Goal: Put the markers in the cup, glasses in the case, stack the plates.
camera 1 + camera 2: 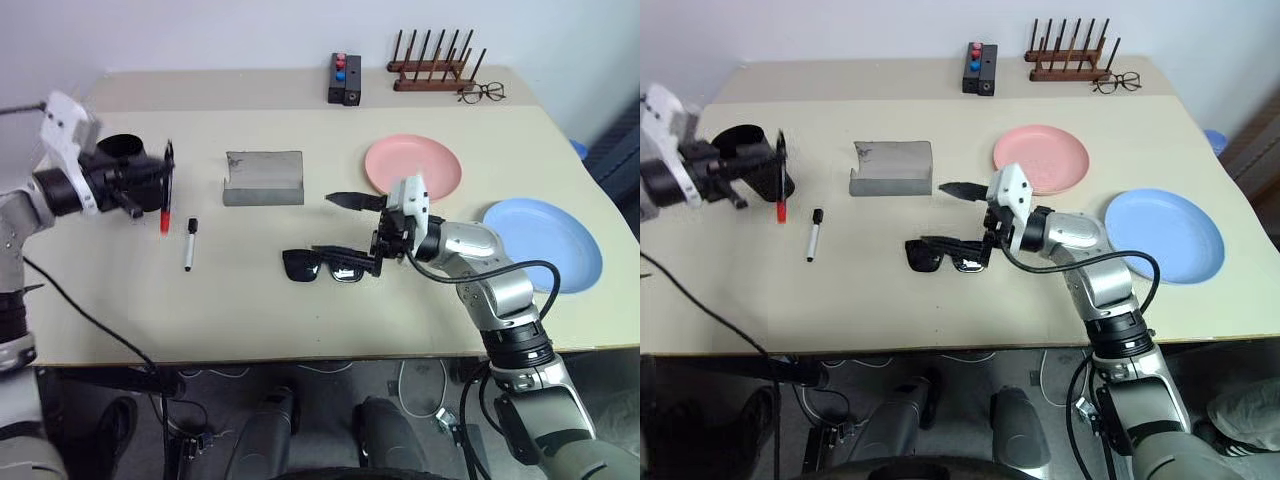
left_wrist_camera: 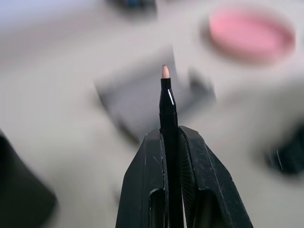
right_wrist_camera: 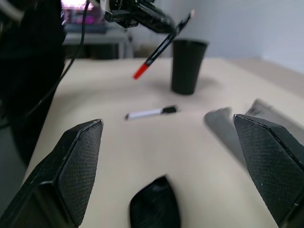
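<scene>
Table, beige, apparently matte, against pale wall

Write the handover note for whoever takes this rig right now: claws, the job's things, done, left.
Left claw: shut on the red-ended marker, held in the air beside the black cup.
Right claw: open, level, just above the sunglasses on the table.
White marker lies on the table. Grey case sits open, empty. Pink plate and blue plate lie apart.
Done: nothing finished; one marker picked up.
Left: both markers into the cup, sunglasses into the case, plates stacked.
</scene>
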You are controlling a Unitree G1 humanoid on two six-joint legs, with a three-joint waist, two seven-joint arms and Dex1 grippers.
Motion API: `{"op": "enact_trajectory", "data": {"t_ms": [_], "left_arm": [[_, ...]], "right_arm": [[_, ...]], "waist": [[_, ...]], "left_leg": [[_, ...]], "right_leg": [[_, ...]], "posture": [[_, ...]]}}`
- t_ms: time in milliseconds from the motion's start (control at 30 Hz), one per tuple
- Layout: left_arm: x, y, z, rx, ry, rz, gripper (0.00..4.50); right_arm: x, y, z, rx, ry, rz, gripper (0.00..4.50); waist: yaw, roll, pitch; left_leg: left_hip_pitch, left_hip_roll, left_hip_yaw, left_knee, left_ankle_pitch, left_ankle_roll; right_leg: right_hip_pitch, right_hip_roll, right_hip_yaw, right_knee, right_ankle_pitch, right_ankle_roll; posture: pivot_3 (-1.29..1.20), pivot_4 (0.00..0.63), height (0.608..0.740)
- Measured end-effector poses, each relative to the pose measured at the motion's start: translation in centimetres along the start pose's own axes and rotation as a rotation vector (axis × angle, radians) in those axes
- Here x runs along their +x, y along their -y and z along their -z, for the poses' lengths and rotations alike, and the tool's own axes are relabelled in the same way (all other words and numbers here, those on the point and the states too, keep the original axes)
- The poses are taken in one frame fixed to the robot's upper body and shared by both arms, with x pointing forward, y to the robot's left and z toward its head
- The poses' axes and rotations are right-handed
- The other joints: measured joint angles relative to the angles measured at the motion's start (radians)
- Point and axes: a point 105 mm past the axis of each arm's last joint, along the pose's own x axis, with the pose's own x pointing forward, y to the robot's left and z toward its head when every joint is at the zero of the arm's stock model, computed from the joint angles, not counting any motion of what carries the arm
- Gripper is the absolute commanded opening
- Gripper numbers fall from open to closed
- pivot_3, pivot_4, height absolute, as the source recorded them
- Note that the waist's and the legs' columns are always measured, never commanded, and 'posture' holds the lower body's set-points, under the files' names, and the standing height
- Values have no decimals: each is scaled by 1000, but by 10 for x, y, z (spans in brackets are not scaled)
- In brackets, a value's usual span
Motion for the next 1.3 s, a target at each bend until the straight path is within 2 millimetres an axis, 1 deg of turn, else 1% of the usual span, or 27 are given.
{"op": "enact_trajectory", "data": {"t_ms": [67,133,233,300,367,433,600,700,800,933,1200,1300], "left_arm": [[1,-14,-19,19,125,-77,75],[-3,-26,-31,39,206,-142,75],[-8,-52,-46,62,333,-266,75],[-15,-68,-55,82,413,-349,75],[-22,-82,-57,88,465,-420,75],[-27,-90,-52,90,494,-457,75],[-28,-102,-21,44,499,-522,75],[-27,-106,-7,10,496,-553,75],[-24,-108,7,-32,492,-573,75],[-12,-103,29,-98,471,-565,75],[-10,-102,44,-104,429,-589,75],[-8,-101,47,-107,421,-589,1206]], "right_arm": [[0,1,1,6,5,6,4500],[-1,2,2,9,4,10,4500],[-2,4,4,12,4,20,4500],[-2,4,3,7,6,20,4500],[-2,4,3,2,7,21,4500],[-2,5,4,-1,2,24,4500],[-2,5,5,-5,-2,27,4500],[-3,5,7,-4,-9,33,4500],[-5,4,11,7,-16,40,4500],[-6,4,12,10,-19,46,4500],[-8,5,12,5,-27,60,4500],[-8,5,12,4,-28,63,4500]], "waist": [[1,0,0],[-1,0,0],[-3,0,0],[-5,0,0],[-5,0,0],[-6,0,0],[-4,-1,0],[-4,-1,0],[-4,-1,0],[-6,-1,-1],[-7,-1,0],[-6,-1,0]], "left_leg": [[0,0,0,0,0,0],[0,0,0,0,0,0],[0,0,0,1,0,0],[0,0,0,1,0,0],[0,0,0,1,0,0],[0,0,0,2,0,0],[0,0,0,3,0,0],[0,0,0,3,0,0],[0,0,0,3,0,0],[0,0,0,3,0,0],[-1,0,0,3,0,0],[-1,0,0,3,0,0]], "right_leg": [[0,1,0,0,0,0],[0,0,0,0,0,0],[1,3,0,2,0,0],[1,2,0,2,0,0],[1,3,0,2,0,0],[1,3,0,2,0,0],[1,3,-1,2,0,1],[1,3,-1,3,0,1],[2,3,-1,3,0,1],[3,4,-1,3,0,1],[3,4,0,4,0,1],[3,4,-1,4,0,1]], "posture": [[0,150,740],[0,150,740],[0,150,740],[0,150,740],[0,150,740],[0,150,740],[0,150,740],[0,150,740],[0,150,740],[0,150,740],[0,150,740],[0,150,740]]}}
